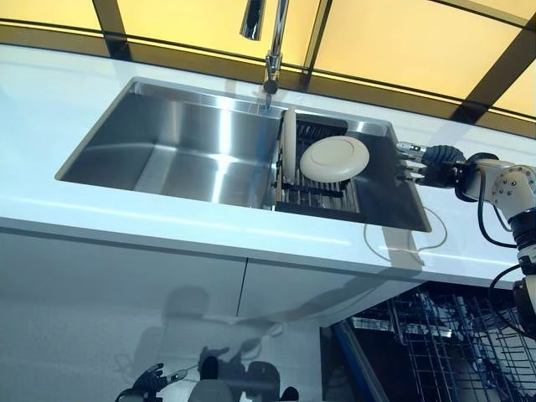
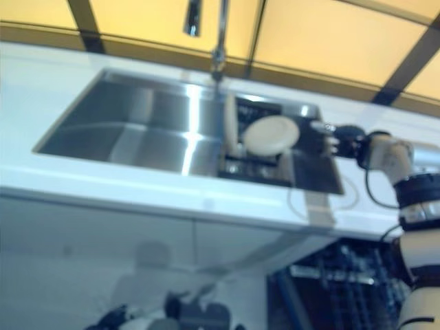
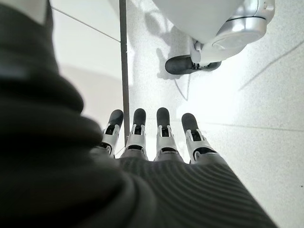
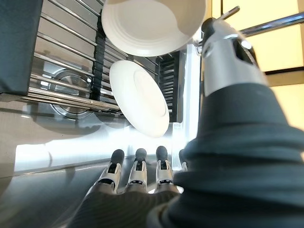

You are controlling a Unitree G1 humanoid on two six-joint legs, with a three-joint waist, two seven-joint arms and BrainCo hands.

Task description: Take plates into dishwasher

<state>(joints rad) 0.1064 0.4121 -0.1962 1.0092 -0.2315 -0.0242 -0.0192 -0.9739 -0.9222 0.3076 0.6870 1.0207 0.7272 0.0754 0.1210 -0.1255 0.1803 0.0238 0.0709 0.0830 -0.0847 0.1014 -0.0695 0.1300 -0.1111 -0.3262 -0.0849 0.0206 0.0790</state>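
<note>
I have two white plates in the drying rack (image 1: 318,188) at the right end of the sink (image 1: 180,146): a tilted plate (image 1: 334,158) resting face-down on the rack, and an upright plate (image 1: 289,144) standing on edge just beside it. My right hand (image 1: 416,162) is near the tilted plate with fingers straight and holding nothing; my left hand (image 3: 156,135) hangs low, fingers extended. I judge both plates rigid, glazed, slippery and breakable, so I would pinch the tilted plate's exposed rim nearest the right hand
</note>
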